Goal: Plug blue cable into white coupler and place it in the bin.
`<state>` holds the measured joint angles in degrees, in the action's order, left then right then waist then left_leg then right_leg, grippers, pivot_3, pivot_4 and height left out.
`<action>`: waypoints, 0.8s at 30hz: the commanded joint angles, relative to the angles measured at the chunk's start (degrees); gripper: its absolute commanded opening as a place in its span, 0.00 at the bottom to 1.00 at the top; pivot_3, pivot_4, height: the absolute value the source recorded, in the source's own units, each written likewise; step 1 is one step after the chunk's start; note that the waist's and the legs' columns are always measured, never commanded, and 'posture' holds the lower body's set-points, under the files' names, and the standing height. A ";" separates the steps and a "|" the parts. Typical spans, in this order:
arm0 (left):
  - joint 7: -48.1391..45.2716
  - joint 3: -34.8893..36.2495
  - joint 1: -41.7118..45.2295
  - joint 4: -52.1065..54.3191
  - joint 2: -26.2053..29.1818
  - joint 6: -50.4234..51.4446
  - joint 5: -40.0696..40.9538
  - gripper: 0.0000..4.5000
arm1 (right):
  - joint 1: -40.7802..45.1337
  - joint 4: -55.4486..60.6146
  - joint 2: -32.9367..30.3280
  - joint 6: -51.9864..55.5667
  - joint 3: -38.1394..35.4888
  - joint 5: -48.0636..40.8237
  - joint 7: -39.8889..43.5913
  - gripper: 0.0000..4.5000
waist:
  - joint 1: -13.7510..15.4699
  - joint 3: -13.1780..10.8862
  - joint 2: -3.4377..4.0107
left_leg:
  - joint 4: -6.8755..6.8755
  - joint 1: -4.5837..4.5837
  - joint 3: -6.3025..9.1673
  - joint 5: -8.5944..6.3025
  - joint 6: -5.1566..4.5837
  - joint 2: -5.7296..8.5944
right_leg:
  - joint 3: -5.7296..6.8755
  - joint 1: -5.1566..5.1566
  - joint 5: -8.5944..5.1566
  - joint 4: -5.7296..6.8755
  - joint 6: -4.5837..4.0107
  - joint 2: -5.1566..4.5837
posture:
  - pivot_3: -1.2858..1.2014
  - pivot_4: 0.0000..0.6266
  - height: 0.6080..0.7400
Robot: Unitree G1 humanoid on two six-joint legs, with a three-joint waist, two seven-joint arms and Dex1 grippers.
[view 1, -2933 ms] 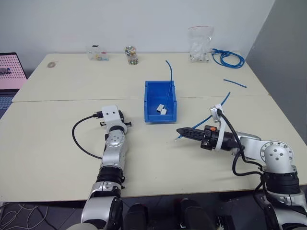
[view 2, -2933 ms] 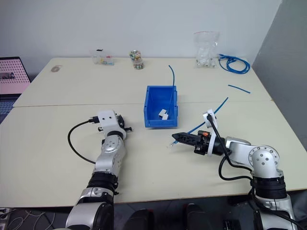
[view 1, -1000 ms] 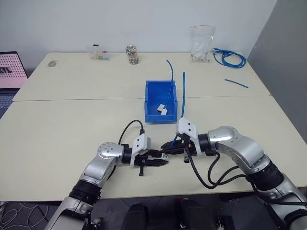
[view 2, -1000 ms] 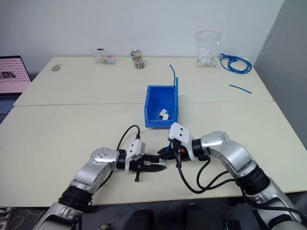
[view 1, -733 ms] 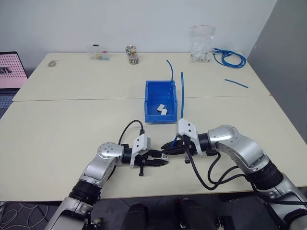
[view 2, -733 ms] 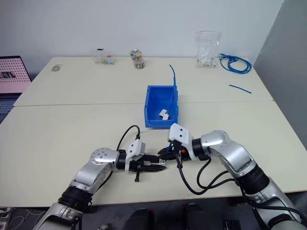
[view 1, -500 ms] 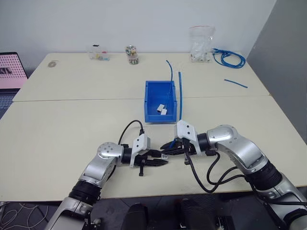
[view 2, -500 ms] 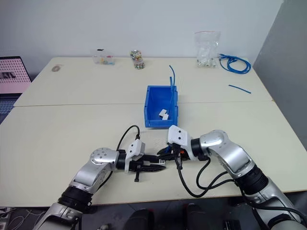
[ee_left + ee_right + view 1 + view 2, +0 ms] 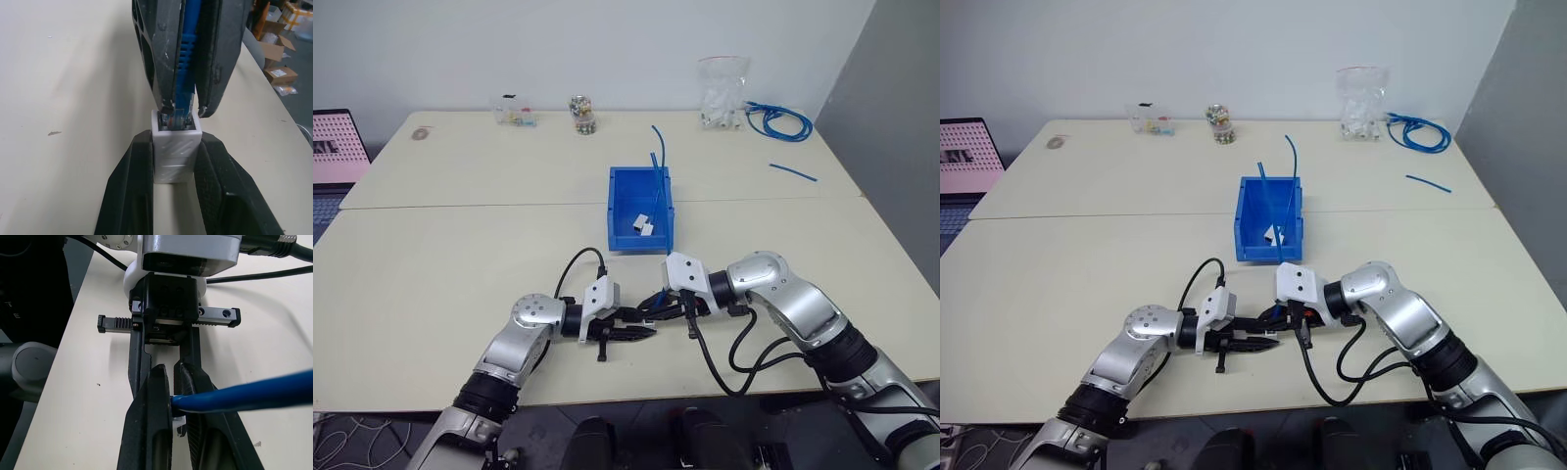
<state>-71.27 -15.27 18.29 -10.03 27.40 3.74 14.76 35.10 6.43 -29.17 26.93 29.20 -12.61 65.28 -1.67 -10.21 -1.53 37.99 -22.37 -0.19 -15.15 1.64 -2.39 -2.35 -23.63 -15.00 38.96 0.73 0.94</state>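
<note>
Near the table's front edge my two grippers meet tip to tip. My left gripper is shut on the white coupler, a small ribbed block with its socket facing the other hand. My right gripper is shut on the blue cable just behind its plug, and the plug's tip sits in the coupler's socket. In the head views the left gripper and right gripper sit in front of the blue bin. The cable's free length rises over the bin.
The bin holds two white couplers, and another blue cable stands up from it. At the table's far edge are a clear bag of white parts, a blue cable coil, a short blue piece and a small jar.
My right wrist has rolled, swinging the cable's free end leftward over the bin. Both hands have moved, bringing their tips together, with the left grip slightly narrower.
</note>
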 commanded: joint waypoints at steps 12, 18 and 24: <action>2.14 1.01 -0.95 2.38 0.80 1.09 -0.57 0.18 | -3.73 -8.68 1.83 3.13 1.77 0.72 2.25 0.02 | -0.12 0.47 -0.02 | -0.10 0.47 0.00 -0.01 0.00 -0.04 | -0.02 0.37 -0.08 -0.01 -0.12 0.02 | 0.52 0.24 1.00; 2.56 0.88 -0.92 2.23 0.59 1.30 -0.57 0.18 | -2.91 -12.44 2.78 1.46 2.56 2.09 3.21 0.02 | -0.17 0.60 -0.01 | -0.12 0.50 -0.01 -0.01 0.00 -0.06 | -0.02 0.37 -0.09 0.00 -0.13 0.04 | 0.52 0.24 1.00; 2.81 1.18 -1.22 2.87 0.61 2.09 -0.19 0.34 | -2.05 -13.05 3.28 2.69 0.43 0.99 3.05 0.02 | -0.18 0.79 0.02 | -0.12 0.52 -0.01 -0.01 0.00 -0.08 | -0.03 0.38 -0.09 0.00 -0.14 0.06 | 0.52 0.24 1.00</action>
<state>-69.16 -15.37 17.43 -8.89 27.75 5.79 14.17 35.15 -2.79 -25.35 26.33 26.84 -14.35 68.64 -1.86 -9.42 -1.51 37.86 -21.84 -0.19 -15.16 1.63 -2.48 -2.37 -23.26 -15.09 38.96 0.59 1.01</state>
